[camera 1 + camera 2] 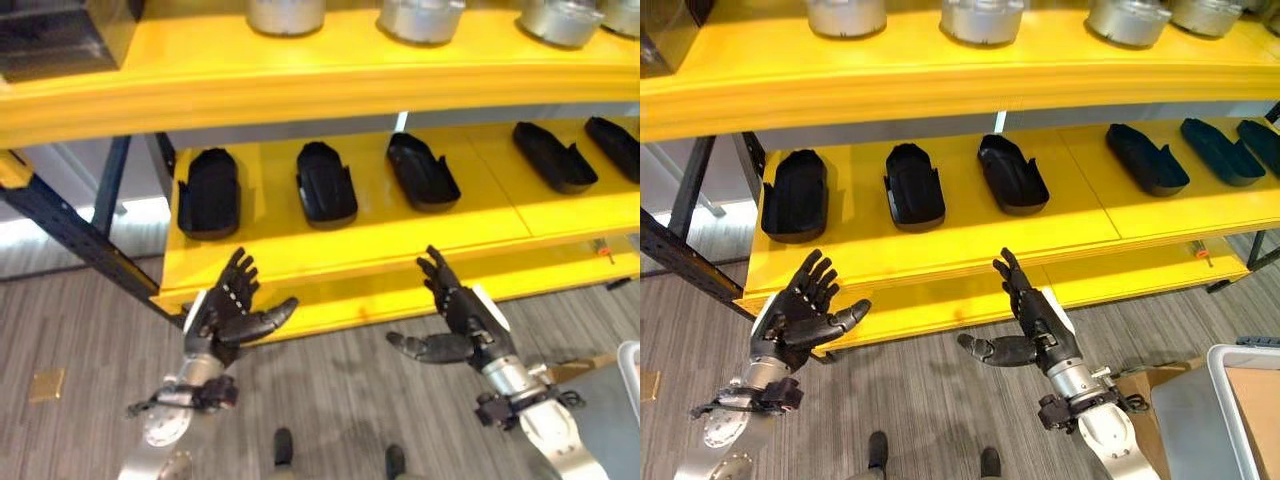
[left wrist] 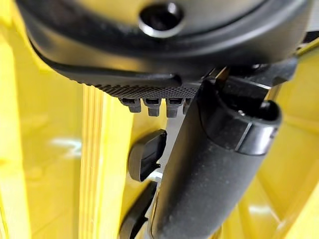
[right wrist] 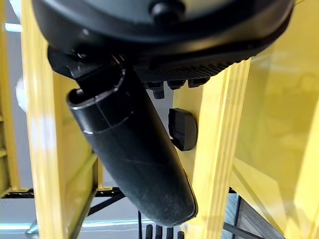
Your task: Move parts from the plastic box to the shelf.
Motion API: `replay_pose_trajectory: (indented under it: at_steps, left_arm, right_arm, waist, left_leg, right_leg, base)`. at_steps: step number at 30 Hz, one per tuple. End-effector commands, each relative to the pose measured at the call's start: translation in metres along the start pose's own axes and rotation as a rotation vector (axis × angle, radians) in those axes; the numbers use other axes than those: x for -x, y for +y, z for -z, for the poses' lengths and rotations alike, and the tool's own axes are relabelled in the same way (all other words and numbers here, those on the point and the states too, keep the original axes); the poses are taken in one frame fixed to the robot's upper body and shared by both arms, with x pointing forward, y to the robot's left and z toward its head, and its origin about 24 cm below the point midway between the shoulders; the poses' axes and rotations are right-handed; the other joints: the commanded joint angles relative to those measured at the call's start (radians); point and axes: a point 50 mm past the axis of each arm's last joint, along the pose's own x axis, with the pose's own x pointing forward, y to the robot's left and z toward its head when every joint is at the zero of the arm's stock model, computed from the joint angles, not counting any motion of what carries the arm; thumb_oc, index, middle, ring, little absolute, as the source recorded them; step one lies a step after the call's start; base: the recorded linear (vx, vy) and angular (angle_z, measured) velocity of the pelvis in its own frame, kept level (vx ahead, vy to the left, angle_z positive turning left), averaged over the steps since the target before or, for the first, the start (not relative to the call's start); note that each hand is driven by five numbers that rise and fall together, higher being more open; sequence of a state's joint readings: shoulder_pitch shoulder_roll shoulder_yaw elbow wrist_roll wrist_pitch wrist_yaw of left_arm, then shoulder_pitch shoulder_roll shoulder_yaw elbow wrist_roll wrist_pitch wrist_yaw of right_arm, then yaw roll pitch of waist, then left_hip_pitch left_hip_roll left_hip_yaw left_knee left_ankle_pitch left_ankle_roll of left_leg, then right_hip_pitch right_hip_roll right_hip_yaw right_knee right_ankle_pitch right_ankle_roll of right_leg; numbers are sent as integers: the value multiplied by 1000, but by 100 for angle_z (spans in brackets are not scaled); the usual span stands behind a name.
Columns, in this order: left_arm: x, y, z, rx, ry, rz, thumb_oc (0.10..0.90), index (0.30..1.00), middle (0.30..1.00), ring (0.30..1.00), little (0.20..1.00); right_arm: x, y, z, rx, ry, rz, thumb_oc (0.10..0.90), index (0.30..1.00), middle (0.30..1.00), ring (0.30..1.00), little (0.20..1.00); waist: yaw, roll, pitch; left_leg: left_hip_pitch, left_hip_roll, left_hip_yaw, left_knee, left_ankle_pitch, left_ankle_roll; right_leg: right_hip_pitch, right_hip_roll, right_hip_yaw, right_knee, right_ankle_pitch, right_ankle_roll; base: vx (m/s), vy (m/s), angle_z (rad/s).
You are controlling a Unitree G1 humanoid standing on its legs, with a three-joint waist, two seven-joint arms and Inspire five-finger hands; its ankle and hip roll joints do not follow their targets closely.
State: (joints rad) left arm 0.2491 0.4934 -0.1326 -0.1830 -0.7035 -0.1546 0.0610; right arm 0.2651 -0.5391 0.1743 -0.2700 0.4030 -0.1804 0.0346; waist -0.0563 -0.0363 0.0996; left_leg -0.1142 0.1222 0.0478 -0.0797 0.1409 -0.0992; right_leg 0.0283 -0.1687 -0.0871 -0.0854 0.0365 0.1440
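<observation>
In front of the yellow shelf (image 1: 330,255), left robot hand (image 1: 228,312) and right robot hand (image 1: 462,320) both spread open, empty; black parts (image 1: 326,183) beyond on the shelf, lengthwise front-to-back; plastic box (image 1: 1245,400) beside the right robot hand, nearer to it.

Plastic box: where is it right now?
The plastic box sits at the lower right corner of the right eye view, on the floor to the right of the right hand, below the yellow shelf.
</observation>
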Motion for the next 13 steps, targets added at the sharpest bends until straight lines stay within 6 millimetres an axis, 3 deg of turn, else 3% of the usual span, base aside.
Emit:
replay_pose_trajectory:
  at_steps: [1, 3, 5, 13]
  left_arm:
    - [-12, 0, -13, -1, -103, 51, 900, 1000, 1000, 1000, 1000]
    - [-4, 3, 11, 24, -13, 17, 900, 1000, 1000, 1000, 1000]
    - [1, 6, 22, 31, 25, -18, 900, 1000, 1000, 1000, 1000]
    - [4, 11, 24, -6, 37, -40, 900, 1000, 1000, 1000, 1000]
  right_arm:
    - [-8, -9, -20, -17, -150, 33, 900, 1000, 1000, 1000, 1000]
    - [-6, -9, -14, -40, -127, 59, 900, 1000, 1000, 1000, 1000]
    - [-4, -7, -6, -70, -99, 74, 900, 1000, 1000, 1000, 1000]
    - [-4, -5, -5, -77, -88, 64, 900, 1000, 1000, 1000, 1000]
  waist:
    - [-18, 6, -112]
    - [-18, -1, -122]
    - [-18, -6, -126]
    - [-12, -13, -133]
  left_leg:
    - [42, 30, 28, -8, -42, 39]
    - [53, 31, 29, -8, -46, 40]
    - [60, 32, 28, -8, -49, 40]
    - [68, 34, 21, -8, -53, 40]
  right_leg:
    - [-58, 20, 33, 21, 22, 0]
    - [-49, 21, 38, 21, 22, -1]
    - [-41, 23, 41, 25, 17, -2]
    - [-30, 21, 37, 26, 12, -2]
  base:
    - [0, 0, 0]
    - [0, 0, 0]
    - [12, 15, -6]
    - [1, 1, 0]
